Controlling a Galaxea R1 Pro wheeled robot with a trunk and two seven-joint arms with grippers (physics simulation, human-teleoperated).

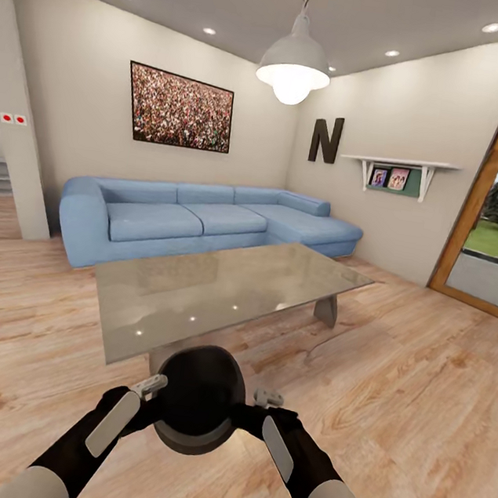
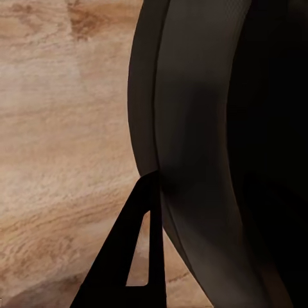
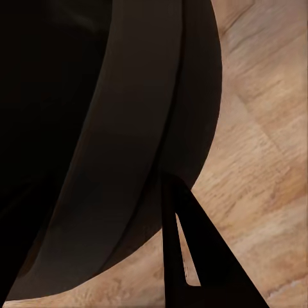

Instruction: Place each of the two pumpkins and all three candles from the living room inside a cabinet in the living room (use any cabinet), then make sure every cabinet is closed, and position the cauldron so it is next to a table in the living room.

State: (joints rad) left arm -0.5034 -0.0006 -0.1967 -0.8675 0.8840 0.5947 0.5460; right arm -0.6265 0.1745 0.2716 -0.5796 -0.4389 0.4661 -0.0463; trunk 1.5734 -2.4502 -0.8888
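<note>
- Head view: we hold the cauldron (image 1: 198,397) between both arms, low over the wooden floor (image 1: 418,399), just in front of the near edge of the glossy grey table (image 1: 227,293).
- The left gripper (image 1: 152,387) sits at the pot's left flank and the right gripper (image 1: 265,402) at its right flank. The pot seems pinched from both sides, not gripped by one hand.
- Behind the table stands a blue sofa (image 1: 205,223); a pendant lamp (image 1: 294,65) hangs above. No pumpkins, candles or cabinet appear here.
- Left wrist view: the cauldron (image 2: 212,147) looms dark and close, and one black finger (image 2: 138,256) lies against its curved wall over the floor (image 2: 64,141). We cannot tell how the left jaws stand, as the other finger is hidden.
- Right wrist view: the cauldron (image 3: 122,135) again, with one finger (image 3: 189,256) touching its rounded side above the floor (image 3: 263,147). Here too we cannot tell whether the jaws are apart or clamped on the rim.
- Risks, as we judge them: the smooth round wall gives little purchase, so uneven pressure or one arm easing off could let the pot slip and roll.
- Moving forward while it hangs this low could knock it against the table's edge or leg.
- Set down too far back, it may not count as next to the table.
</note>
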